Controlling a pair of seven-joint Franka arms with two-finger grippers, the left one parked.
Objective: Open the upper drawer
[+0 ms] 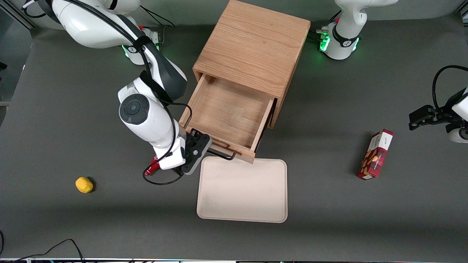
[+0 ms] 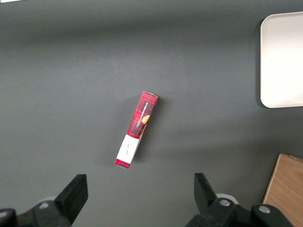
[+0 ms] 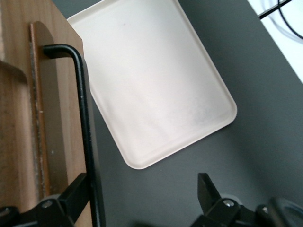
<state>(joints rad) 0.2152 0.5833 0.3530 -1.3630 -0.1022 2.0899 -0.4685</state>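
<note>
The wooden cabinet (image 1: 256, 51) sits mid-table with its upper drawer (image 1: 228, 117) already drawn well out toward the front camera, so the opening itself looks as good as done though the step in hand is still the pull. The drawer's front edge reaches right up to the cream tray (image 1: 242, 190), which lies flat on the table just in front of it, nearer the camera. And the drawer is empty, bare wood floor from wall to wall; the tray is bare too, nothing on it. Down at the drawer front, the gripper (image 1: 195, 151) hangs at the working arm's end of the black bar handle (image 3: 84, 123), and the wrist view shows its fingers spread wide, one finger tip close by the bar, the other well clear over the table, gripping nothing. The next move, by the look of it, calls for a clean retreat away from the handle without nudging the drawer back in or clipping the tray. Off to the sides, a red snack box (image 1: 376, 154) lies toward the parked arm's end, a small yellow object (image 1: 84, 185) toward the working arm's.
</note>
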